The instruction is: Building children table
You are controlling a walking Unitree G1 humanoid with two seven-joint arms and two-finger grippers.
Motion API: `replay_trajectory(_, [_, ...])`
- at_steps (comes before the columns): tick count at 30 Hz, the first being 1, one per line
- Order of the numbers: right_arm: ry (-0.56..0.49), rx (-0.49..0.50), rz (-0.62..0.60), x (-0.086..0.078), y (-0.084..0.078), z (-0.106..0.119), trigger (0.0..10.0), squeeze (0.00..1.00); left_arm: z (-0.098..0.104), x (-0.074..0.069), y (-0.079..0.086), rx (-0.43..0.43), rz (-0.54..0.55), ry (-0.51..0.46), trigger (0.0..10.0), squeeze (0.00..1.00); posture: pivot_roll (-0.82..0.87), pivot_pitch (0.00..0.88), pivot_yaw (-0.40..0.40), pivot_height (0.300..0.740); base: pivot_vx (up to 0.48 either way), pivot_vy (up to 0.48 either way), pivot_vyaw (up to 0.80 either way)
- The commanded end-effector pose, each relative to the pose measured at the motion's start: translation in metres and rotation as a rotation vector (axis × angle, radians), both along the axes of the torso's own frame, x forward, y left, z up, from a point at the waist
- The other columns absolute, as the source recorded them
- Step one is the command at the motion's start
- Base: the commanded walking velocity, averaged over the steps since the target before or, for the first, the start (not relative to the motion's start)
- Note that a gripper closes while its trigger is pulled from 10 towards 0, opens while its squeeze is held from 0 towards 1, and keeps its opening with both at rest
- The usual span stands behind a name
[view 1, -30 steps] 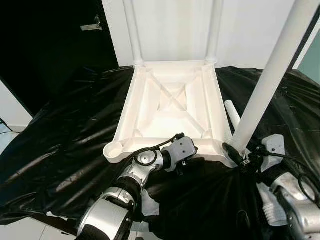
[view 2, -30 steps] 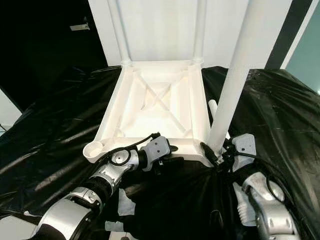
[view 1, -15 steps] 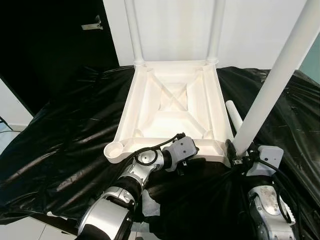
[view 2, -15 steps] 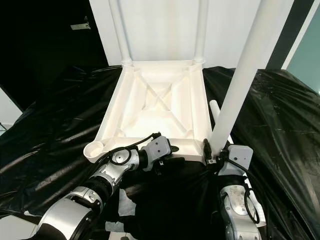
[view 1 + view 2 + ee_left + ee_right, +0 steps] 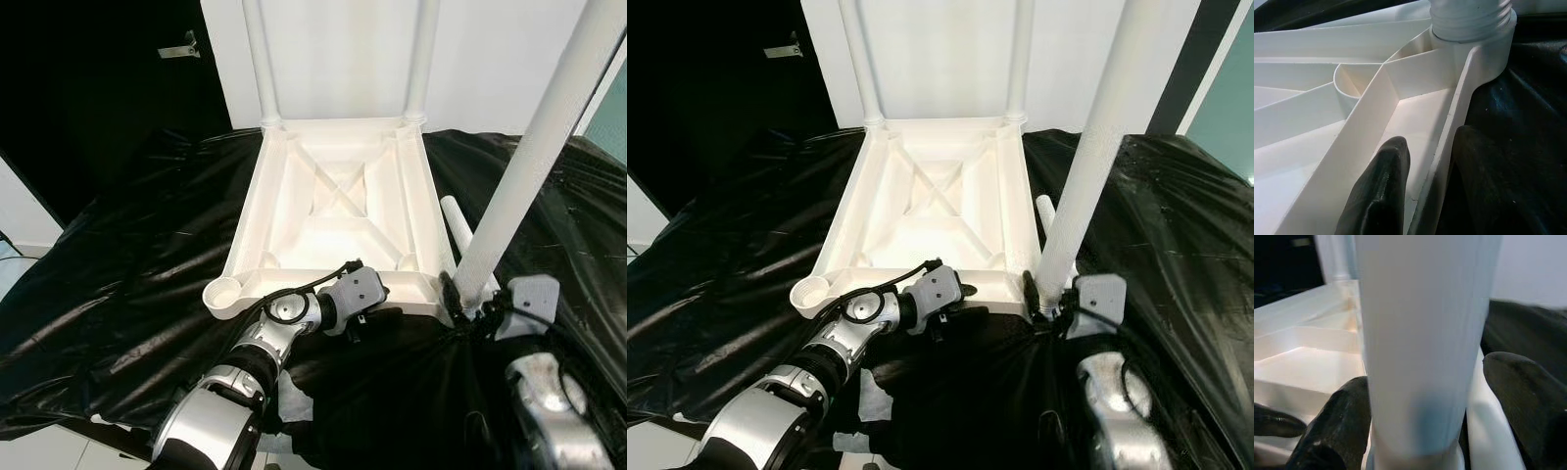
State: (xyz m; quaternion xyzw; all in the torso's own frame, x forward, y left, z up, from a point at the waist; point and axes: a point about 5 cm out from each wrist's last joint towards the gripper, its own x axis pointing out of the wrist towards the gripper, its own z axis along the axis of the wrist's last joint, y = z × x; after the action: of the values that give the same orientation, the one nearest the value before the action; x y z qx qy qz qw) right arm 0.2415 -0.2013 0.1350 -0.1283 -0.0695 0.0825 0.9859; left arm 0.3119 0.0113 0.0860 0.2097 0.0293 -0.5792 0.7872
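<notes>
Left eye view: white tabletop [image 5: 333, 211] lies upside down on black sheet [image 5: 127, 255], ribbed underside up, long axis running away from the robot. Two legs [image 5: 257, 59] stand upright in the far corner sockets. Near left socket [image 5: 224, 294] is open. Left gripper [image 5: 360, 315] sits at the near rim. Third leg [image 5: 529, 162] rises from the near right corner, tilted slightly right at its top, right gripper [image 5: 460, 299] at its base. A loose leg [image 5: 457, 220] lies on the sheet beside the tabletop's right edge.

Right eye view: same layout; right gripper at the third leg's foot.

Left wrist view: the two fingers [image 5: 1378, 191] straddle the near rim wall, one inside, one outside, pinching it. Threaded leg end sits in the corner socket beyond.

Right wrist view: fingers [image 5: 1334, 423] flank the third leg on both sides, open around it, just above the socket.
</notes>
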Motion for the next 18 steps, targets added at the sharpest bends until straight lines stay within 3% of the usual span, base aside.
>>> replay_trajectory(1, [0.042,0.009,0.027,0.000,0.000,-0.007,10.0,0.00,-0.017,-0.004,0.002,0.033,0.092,0.039,10.0,0.00,-0.14,0.000,0.037,0.740,0.000,0.000,0.00])
replay_trajectory(3, [0.084,-0.028,0.125,0.001,-0.001,-0.008,10.0,0.00,-0.017,-0.005,0.001,0.032,0.089,0.039,10.0,0.00,-0.14,0.000,0.037,0.740,0.000,0.000,0.00])
replay_trajectory(4, [0.102,-0.039,0.157,0.000,-0.001,-0.010,8.9,0.00,-0.017,-0.005,0.001,0.032,0.089,0.039,10.0,0.00,-0.13,0.000,0.037,0.740,0.000,0.000,0.00])
replay_trajectory(5, [0.102,-0.039,0.157,0.000,-0.001,-0.010,8.9,0.00,-0.017,-0.005,0.001,0.032,0.089,0.039,10.0,0.00,-0.13,0.000,0.037,0.740,0.000,0.000,0.00])
replay_trajectory(6, [0.124,-0.046,0.183,0.000,-0.001,-0.011,0.0,0.00,-0.017,-0.005,0.001,0.031,0.088,0.038,10.0,0.00,-0.13,0.000,0.036,0.740,0.000,0.000,0.00])
replay_trajectory(13, [0.194,0.037,0.211,-0.005,0.005,-0.021,0.0,0.00,-0.017,-0.004,0.002,0.031,0.093,0.037,10.0,0.00,-0.13,0.000,0.036,0.740,0.000,0.000,0.00])
replay_trajectory(15, [0.185,0.110,0.142,-0.009,0.008,-0.024,0.0,0.00,-0.016,-0.003,0.004,0.032,0.097,0.035,10.0,0.00,-0.12,0.000,0.033,0.740,0.000,0.000,0.00])
replay_trajectory(18, [0.178,0.124,0.123,-0.011,0.011,-0.024,0.0,0.00,-0.016,-0.003,0.004,0.031,0.100,0.035,10.0,0.00,-0.12,0.000,0.034,0.740,0.000,0.000,0.00])
